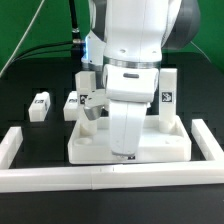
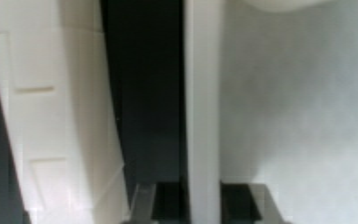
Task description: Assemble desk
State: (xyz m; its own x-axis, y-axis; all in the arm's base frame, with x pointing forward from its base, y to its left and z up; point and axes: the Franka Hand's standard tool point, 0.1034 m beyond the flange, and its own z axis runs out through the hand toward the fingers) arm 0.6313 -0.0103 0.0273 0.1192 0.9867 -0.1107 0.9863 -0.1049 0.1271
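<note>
The tabletop (image 1: 165, 142) lies centred in the exterior view, inside the border frame (image 1: 60, 178). The gripper (image 1: 124, 153) stands at its 6 o'clock edge, with fingers (image 2: 155, 205) pinching the rim (image 2: 202, 100). A loose leg (image 1: 40, 105) lies at 9 o'clock, apart from it.

The exterior camera faces the arm (image 1: 130, 60) head-on from a raised spot, tilted down, at middling range. The arm fills 12 o'clock, the tabletop (image 1: 85, 150) lies at centre and the border frame (image 1: 60, 178) crosses 6 o'clock. The wrist camera rides on the arm and looks down along the gripper (image 2: 202, 205), so near that everything blurs. Both views share what is probably the tabletop's front rim and the border frame beside it, just toward 6 o'clock from the exterior view's centre.
</note>
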